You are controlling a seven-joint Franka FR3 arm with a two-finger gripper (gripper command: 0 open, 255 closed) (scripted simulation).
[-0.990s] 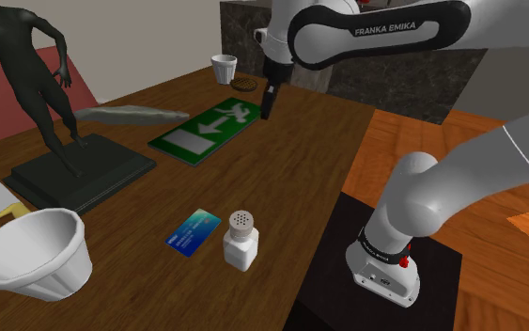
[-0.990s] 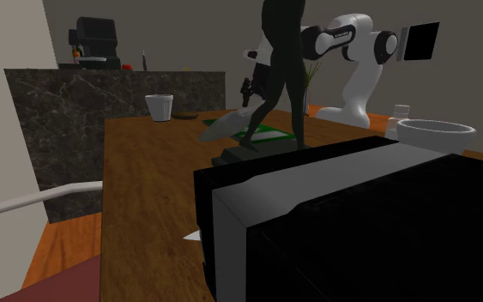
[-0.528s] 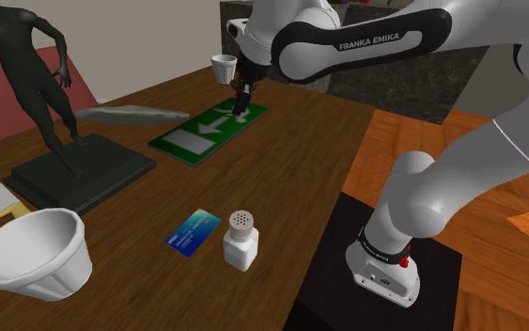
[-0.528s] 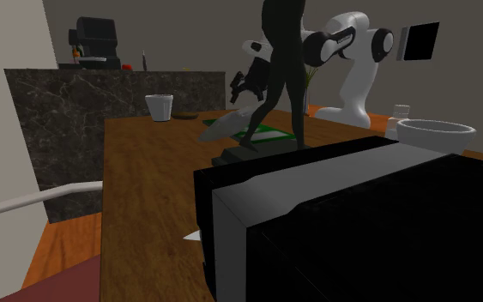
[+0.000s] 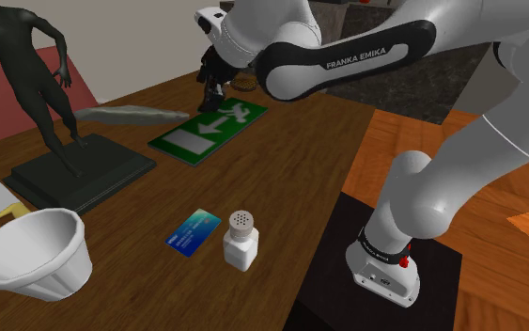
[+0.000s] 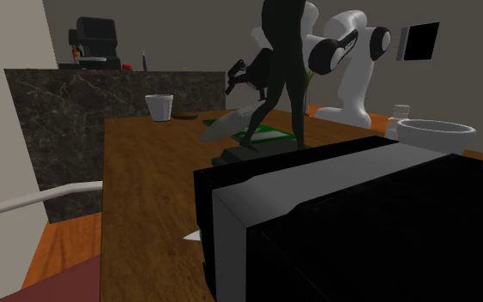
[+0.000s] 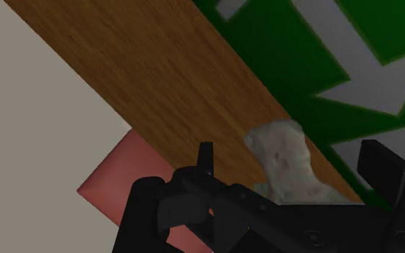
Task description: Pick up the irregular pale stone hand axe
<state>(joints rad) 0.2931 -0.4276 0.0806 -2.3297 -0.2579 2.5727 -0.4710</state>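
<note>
A brown wood table [image 5: 290, 179] on an orange floor [image 5: 394, 141]. The gripper [image 5: 213, 96] hangs over it, fingers apart, holding nothing; the pale stone hand axe [image 7: 283, 162] seems just below.

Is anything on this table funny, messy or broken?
The green exit sign lies flat on the wooden table, which is odd, because such signs usually hang on walls. Nothing looks spilled or broken.

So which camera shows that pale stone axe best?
The shoulder view: the hand axe lies nearly whole beside the green sign. The wrist view catches one end; the second exterior view has the statue partly covering it.
</note>
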